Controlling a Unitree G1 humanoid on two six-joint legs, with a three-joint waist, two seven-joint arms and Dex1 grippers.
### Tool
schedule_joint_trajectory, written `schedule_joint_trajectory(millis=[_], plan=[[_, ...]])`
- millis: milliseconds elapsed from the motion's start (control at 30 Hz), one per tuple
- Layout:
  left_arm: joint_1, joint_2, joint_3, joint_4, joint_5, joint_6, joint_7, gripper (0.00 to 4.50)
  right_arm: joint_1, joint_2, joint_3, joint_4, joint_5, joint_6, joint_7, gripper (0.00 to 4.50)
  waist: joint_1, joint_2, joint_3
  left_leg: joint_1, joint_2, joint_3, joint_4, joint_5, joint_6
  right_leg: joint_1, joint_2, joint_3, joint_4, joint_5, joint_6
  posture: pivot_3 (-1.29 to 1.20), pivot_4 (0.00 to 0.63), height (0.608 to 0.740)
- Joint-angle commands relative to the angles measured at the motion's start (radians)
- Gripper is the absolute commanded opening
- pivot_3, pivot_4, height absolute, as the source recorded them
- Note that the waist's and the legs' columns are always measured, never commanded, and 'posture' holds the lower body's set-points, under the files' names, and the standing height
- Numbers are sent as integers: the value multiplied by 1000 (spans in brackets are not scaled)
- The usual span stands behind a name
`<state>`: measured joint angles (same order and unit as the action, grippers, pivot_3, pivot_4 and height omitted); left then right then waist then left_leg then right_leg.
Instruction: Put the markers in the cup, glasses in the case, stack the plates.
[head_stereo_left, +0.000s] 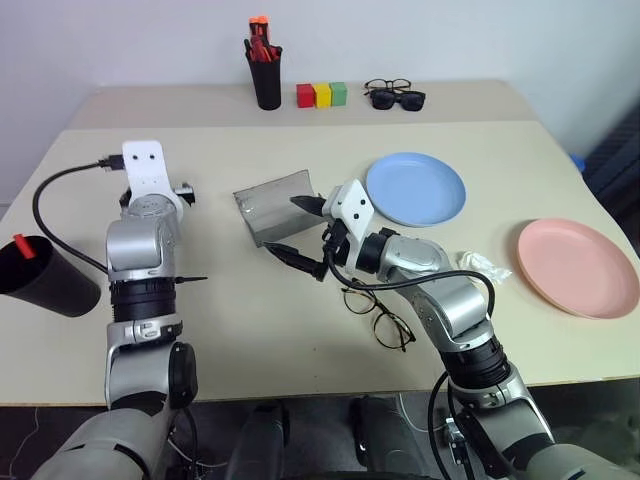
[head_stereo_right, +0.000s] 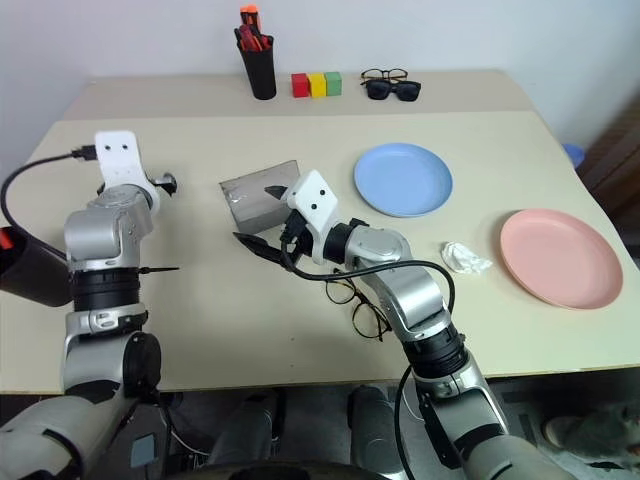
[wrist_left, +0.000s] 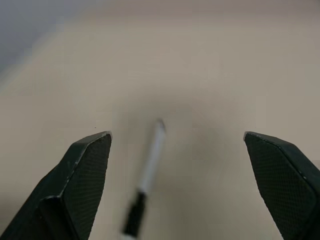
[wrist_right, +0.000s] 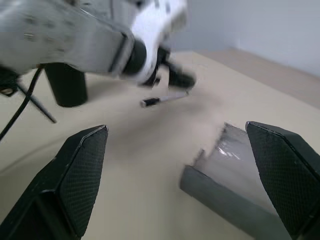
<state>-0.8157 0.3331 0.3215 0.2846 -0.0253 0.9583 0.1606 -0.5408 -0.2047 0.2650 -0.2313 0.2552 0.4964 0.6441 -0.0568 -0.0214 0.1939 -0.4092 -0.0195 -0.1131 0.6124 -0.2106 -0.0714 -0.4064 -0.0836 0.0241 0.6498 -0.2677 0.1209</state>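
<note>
Your left gripper (wrist_left: 177, 150) had its fingers spread wide and empty, with the white marker (wrist_left: 150, 167) lying on the worktop (head_stereo_left: 300, 330) between and just beyond them, black cap toward the wrist. That marker looked light, stiff and slick, likely to roll, so you would do best to pinch it across the barrel near the middle. The red marker (head_stereo_left: 20, 245) already stood in the black cup (head_stereo_left: 45, 280), well off to the outer side of those fingers.

Your right gripper (head_stereo_left: 305, 230) also held its fingers apart on nothing, with the open gray case (wrist_right: 225, 185) just ahead of them. The wire-rimmed glasses (head_stereo_left: 380, 315) lay behind that gripper, under the forearm; they looked thin and fragile, best taken at the bridge. The blue plate (head_stereo_left: 415, 188) and pink plate (head_stereo_left: 577, 266) lay apart, unstacked.
</note>
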Motion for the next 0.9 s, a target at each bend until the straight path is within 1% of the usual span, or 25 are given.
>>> schedule_joint_trajectory(millis=[33,100,133,200,267,400,433,500,567,633,667,700,733,800,867,900], plan=[[-78,53,86,182,-36,-34,10,4465,3,1,-9,-45,4,-6,-13,4500,-3,0,0,0,0,0,-1,0,0,-1,0,0,0,0,0,0,150,740],[-103,77,86,284,-32,-70,13,4465,6,1,-9,-48,2,-6,-20,4500,-3,0,0,-1,1,0,-1,0,0,-1,0,0,0,0,0,0,150,740],[-112,89,81,318,-31,-83,10,4230,7,0,-9,-50,1,-6,-23,4500,-2,0,0,-1,0,0,0,0,0,-1,0,0,0,0,0,0,150,740],[-127,106,81,376,-37,-103,3,3596,9,0,-9,-51,0,-6,-27,4500,3,0,0,-1,0,0,0,0,0,0,0,0,0,0,0,0,150,740],[-134,111,81,397,-40,-108,9,2593,12,-1,-9,-54,0,-7,-29,4500,7,0,0,-1,0,0,1,0,0,0,-1,0,0,0,0,0,150,740],[-126,104,77,377,-48,-121,14,462,13,-1,-7,-54,0,-8,-31,4500,13,0,0,-1,0,0,1,0,0,0,-1,0,0,0,0,0,150,740],[-115,100,73,355,-52,-153,5,66,11,0,-5,-51,0,-9,-31,4500,13,0,0,-1,0,0,1,0,0,0,-1,0,0,0,0,0,150,740],[-76,101,18,249,-24,-294,-27,66,8,0,-4,-46,0,-11,-28,4500,12,0,0,-1,0,0,0,0,0,0,-1,0,0,0,0,0,150,740],[-61,80,26,138,-50,-434,-41,66,5,0,-3,-41,1,-15,-25,4500,15,0,0,-1,0,0,0,1,-2,-1,-1,0,0,0,0,0,150,740],[-24,58,54,-34,-80,-590,-49,66,3,-2,-1,-39,1,-18,-20,4500,18,-1,1,-2,0,0,0,1,-3,-1,-1,0,0,1,-1,0,150,740],[6,63,57,-117,-66,-640,-39,66,1,-2,0,-38,0,-19,-19,4500,19,-1,1,-2,0,0,0,2,-3,-1,-2,0,0,1,-1,0,150,740],[57,78,66,-227,-21,-679,-5,66,0,-2,0,-37,1,-20,-18,4500,14,-1,1,-3,0,1,0,2,-3,-1,-3,0,-1,1,-1,0,150,740],[94,89,72,-299,11,-700,22,66,-1,-2,-1,-36,1,-20,-16,4500,11,-1,1,-2,0,2,0,1,-3,-2,-3,1,-1,1,-1,0,150,740],[226,111,116,-498,106,-682,76,66,-1,-3,0,-35,1,-23,-11,4500,6,0,0,-1,0,4,-2,1,-3,-3,-3,3,-1,1,-1,0,150,740],[377,93,196,-667,112,-653,77,66,-4,0,-5,-38,17,-21,0,4500,0,1,0,1,0,5,-4,1,-2,-3,-3,3,-1,1,-1,0,150,740],[457,92,218,-722,122,-660,61,66,-7,11,-16,-47,52,-9,14,4500,1,1,0,1,0,5,-4,1,-2,-2,-3,4,0,0,-1,0,150,740]])
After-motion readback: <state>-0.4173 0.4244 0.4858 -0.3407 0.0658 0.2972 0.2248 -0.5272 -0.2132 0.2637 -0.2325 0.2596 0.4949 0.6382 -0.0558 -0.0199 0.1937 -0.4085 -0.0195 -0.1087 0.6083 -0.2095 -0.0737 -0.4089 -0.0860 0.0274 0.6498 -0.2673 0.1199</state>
